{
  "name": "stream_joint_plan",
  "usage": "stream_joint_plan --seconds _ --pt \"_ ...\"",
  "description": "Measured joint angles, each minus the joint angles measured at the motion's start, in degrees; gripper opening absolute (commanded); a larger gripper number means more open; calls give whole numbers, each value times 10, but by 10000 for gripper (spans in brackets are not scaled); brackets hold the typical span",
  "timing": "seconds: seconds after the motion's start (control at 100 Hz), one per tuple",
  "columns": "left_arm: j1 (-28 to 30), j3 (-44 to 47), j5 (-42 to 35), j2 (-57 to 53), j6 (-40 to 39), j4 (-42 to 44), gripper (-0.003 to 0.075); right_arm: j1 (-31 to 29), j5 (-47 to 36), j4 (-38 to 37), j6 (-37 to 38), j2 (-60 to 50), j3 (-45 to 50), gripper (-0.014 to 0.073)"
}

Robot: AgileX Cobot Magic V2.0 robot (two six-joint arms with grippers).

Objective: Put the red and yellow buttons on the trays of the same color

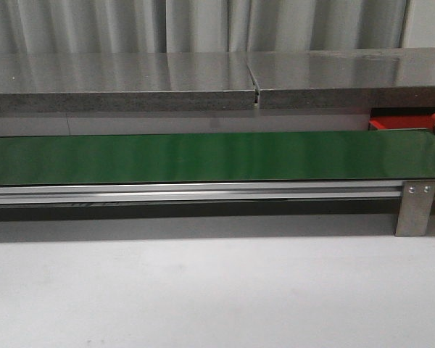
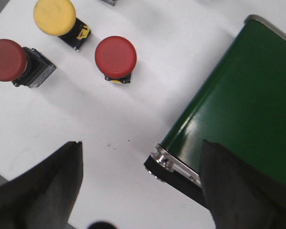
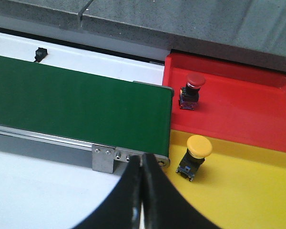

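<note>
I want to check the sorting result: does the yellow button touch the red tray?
Apart. In the right wrist view the yellow button stands on the yellow tray, with a strip of yellow surface between it and the red tray.

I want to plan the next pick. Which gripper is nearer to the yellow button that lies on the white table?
Left. The open left gripper hangs over the white table with that yellow button ahead. The shut right gripper is at the belt's other end, by the trays.
</note>
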Motion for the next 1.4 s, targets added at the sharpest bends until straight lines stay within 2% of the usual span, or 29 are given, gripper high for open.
stream_joint_plan --seconds 0.33,0.6,0.81,0.96,1.03,1.4 --pt "6 -89 35 149 -13 3 490 0 0 0 0 0 0 -69" --pt "9 -123 26 193 -21 29 486 0 0 0 0 0 0 -69" --pt "12 -125 2 215 -23 31 396 0 0 0 0 0 0 -69" --pt "11 -125 -25 218 -24 28 265 0 0 0 0 0 0 -69" --pt "11 -125 -29 218 -24 27 229 0 0 0 0 0 0 -69" --pt "11 -125 -49 183 -24 28 221 0 0 0 0 0 0 -69"
